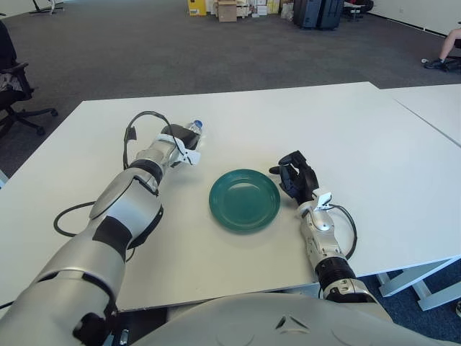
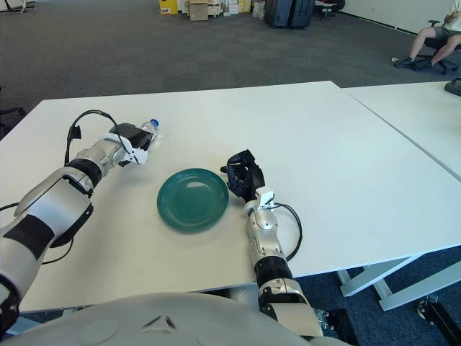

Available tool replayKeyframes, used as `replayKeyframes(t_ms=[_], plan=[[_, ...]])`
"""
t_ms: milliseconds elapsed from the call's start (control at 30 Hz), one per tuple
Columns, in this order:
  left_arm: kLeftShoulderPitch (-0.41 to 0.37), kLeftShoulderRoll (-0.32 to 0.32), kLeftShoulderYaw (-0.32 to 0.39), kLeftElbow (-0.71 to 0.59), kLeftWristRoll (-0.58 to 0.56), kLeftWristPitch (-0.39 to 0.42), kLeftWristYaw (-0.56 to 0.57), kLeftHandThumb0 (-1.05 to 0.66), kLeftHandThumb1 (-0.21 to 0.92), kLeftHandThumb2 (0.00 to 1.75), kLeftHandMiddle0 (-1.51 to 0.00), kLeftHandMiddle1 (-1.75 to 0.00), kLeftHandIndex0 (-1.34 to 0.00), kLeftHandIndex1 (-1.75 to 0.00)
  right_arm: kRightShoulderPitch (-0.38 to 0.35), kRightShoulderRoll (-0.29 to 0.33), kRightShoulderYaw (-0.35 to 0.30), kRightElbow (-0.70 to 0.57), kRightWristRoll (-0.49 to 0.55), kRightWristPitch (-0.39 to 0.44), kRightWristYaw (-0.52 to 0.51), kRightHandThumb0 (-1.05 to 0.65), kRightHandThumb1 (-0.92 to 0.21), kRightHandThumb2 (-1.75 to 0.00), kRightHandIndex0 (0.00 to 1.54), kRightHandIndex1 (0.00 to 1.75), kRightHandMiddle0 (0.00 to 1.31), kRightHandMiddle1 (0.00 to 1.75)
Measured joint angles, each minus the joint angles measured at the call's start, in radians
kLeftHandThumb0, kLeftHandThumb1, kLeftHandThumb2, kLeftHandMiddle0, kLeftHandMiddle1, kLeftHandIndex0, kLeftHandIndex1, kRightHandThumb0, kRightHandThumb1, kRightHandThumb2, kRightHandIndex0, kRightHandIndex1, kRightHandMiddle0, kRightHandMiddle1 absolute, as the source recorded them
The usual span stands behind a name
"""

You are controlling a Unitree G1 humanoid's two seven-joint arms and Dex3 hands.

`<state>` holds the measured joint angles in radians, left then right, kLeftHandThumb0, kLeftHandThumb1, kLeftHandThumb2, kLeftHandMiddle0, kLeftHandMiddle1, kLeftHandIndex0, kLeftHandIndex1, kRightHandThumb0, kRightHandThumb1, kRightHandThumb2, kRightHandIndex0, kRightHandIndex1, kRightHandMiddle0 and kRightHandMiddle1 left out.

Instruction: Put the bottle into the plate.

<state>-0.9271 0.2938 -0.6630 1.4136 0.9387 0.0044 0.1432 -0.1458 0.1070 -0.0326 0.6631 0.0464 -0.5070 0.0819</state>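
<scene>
Reaching toward upper left of frame, the left hand [image 1: 181,147] is at the bottle [image 1: 194,127], which lies on the white table [image 1: 346,130] w/ its blue cap pointing up-frame; fingers look wrapped round the bottle body, though most of it is hidden behind the hand. Green plate [image 1: 245,200] sits mid-frame, apart from the bottle, down & to its right. Right hand [image 1: 297,179] shows just right of the plate's edge, dark fingers loosely curled, holding nothing. Black cable [image 1: 72,216] loops by the left arm
</scene>
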Motion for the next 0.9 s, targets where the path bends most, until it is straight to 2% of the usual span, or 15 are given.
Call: replayKeyframes(t_ms=[900], plan=[[0.000,0.000,0.005,0.000,-0.006,0.002,0.000,-0.49,0.25,1.40,-0.55,-0.75,-0.66,-1.75,-0.002,0.000,0.000,0.003,0.000,0.001,0.000,-0.37,-0.72,-0.75,0.48,1.17,0.36,1.69]])
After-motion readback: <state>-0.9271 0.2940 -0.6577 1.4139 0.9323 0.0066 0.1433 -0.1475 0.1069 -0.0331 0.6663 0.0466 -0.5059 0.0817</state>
